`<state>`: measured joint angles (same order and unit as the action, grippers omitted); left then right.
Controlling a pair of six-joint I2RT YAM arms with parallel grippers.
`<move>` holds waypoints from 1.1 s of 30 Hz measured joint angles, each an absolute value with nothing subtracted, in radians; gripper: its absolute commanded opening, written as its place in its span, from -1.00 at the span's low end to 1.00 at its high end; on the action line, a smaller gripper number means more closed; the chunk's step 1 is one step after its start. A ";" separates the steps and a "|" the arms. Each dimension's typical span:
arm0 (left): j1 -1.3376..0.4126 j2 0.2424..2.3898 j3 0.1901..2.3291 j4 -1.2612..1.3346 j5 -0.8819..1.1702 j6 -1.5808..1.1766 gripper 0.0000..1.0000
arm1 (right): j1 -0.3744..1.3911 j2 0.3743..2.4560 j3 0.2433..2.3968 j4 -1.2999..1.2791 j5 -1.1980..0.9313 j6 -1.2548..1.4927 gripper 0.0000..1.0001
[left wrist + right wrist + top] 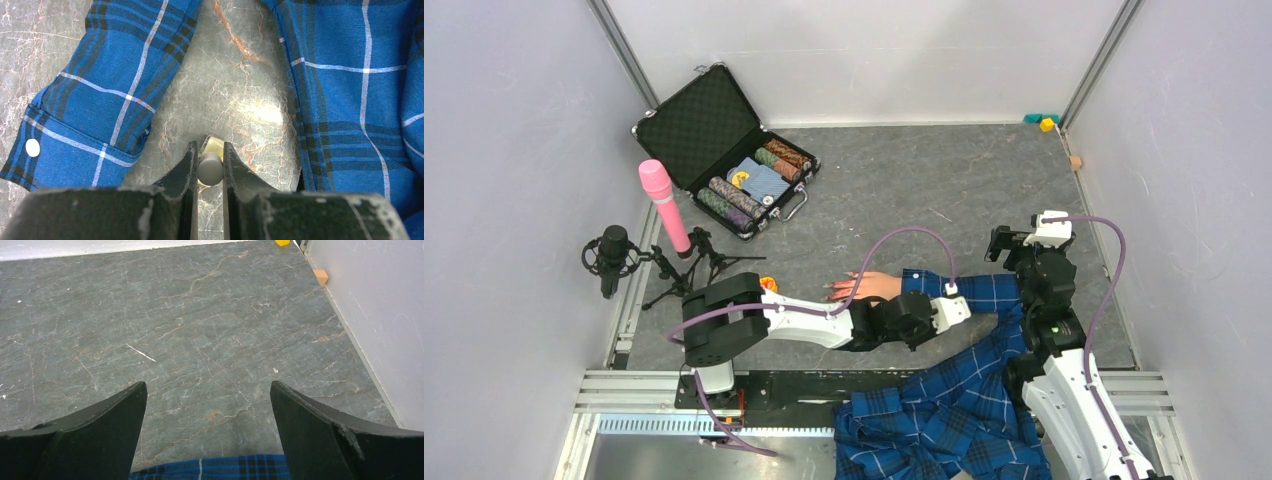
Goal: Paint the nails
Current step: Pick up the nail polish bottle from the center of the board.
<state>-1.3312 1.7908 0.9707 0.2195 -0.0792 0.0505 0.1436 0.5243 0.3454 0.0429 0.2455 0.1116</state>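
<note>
The fetching of the polish is judged to be the step in hand. The left gripper is clamped on the grey cap of a small bottle, which is seen against the table between two folds of the plaid sleeve. The right gripper is held wide apart above bare table, and nothing is in it. The nails are at the tips of the mannequin hand, just beyond the left arm. Next, the bottle probably must be steadied by the other claw, so that the cap can be unscrewed. No brand, label or writing can be read.
</note>
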 measured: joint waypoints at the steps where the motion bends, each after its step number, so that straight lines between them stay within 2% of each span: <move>1: -1.331 1.790 0.971 0.219 -0.081 0.050 -0.96 | 0.144 0.524 0.345 0.043 0.245 0.112 0.96; 9: -1.333 1.742 0.969 0.178 -0.231 -0.012 -0.96 | 0.144 0.525 0.345 0.044 0.209 0.111 0.96; 16: -1.300 1.566 0.970 0.039 -0.331 -0.215 -0.96 | 0.150 0.613 0.345 0.126 -0.089 0.087 0.84; 22: -1.136 1.444 0.915 -0.014 -0.250 -0.388 -0.96 | 0.231 0.728 0.311 0.236 -0.376 0.084 0.84; 27: -0.991 1.349 0.841 -0.039 -0.146 -0.482 -0.96 | 0.387 0.738 0.295 0.272 -0.488 0.065 0.87; 33: -0.949 1.170 0.773 -0.053 -0.019 -0.526 -0.96 | 0.546 0.798 0.295 0.350 -0.600 0.083 0.85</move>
